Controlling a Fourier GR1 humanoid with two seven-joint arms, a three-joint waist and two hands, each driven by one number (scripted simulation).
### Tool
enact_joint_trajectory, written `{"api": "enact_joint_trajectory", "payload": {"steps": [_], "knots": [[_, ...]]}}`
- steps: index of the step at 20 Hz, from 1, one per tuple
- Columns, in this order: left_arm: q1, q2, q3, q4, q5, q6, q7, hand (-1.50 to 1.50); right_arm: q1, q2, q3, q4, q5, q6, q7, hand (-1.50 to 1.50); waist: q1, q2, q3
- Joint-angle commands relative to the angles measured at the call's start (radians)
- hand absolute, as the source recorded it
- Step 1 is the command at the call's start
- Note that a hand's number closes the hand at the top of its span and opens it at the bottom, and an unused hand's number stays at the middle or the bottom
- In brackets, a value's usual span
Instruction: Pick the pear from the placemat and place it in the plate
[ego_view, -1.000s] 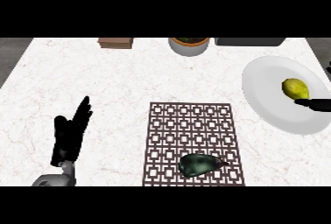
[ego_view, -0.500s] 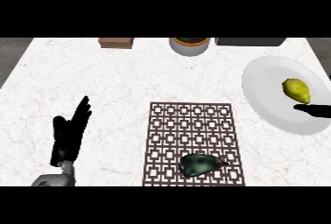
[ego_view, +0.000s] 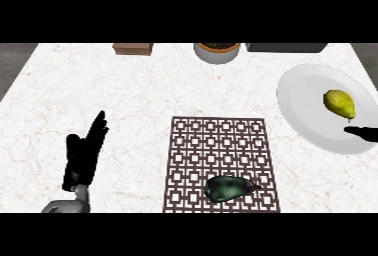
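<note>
Your desk (ego_view: 148, 90) is a pale marbled slab, with a brown box (ego_view: 133, 48), a potted plant (ego_view: 217, 52) and a dark tray (ego_view: 287, 47) lined along its far edge at twelve o'clock. You will find the pear (ego_view: 339, 103) lying on the white plate (ego_view: 303, 107) at about two o'clock, stem toward you, with nothing touching it. That puts it where the task wants it, so I judge the placing done. Of your right robot hand (ego_view: 362, 133) only a dark tip shows at the view's right edge, just beside the plate's near rim and apart from the pear; I cannot tell how it is set. Your left robot hand (ego_view: 85, 155) rests at eight o'clock, flat and straight, holding nothing, well clear of the work. The patterned placemat (ego_view: 221, 145) at six o'clock holds only a dark green pepper (ego_view: 227, 188) near its front edge; leave that where it lies, since the task does not call for it.
</note>
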Motion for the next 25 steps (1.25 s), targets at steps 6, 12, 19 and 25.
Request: {"api": "enact_joint_trajectory", "payload": {"steps": [6, 12, 19, 25], "knots": [[0.023, 0.017, 0.007, -0.043, 0.010, -0.022, 0.025, 0.00, 0.090, -0.032, -0.026, 0.035, -0.029, -0.038, -0.086, -1.50, 0.006, 0.002, 0.002], [0.017, 0.023, 0.022, -0.002, 0.023, -0.043, -0.015, 0.00, 0.062, -0.092, -0.039, 0.042, -0.049, 0.000, -0.041, -1.50, 0.007, 0.002, 0.001], [-0.029, -0.015, 0.001, 0.003, -0.009, 0.004, 0.014, 0.00, 0.094, -0.129, -0.073, 0.055, -0.076, -0.057, -0.046, -1.50, 0.010, 0.007, 0.003], [-0.017, -0.026, -0.015, -0.054, -0.019, 0.017, 0.078, 0.00, 0.121, -0.151, -0.063, 0.058, -0.069, -0.057, -0.044, -1.50, 0.013, 0.005, 0.004]]}}
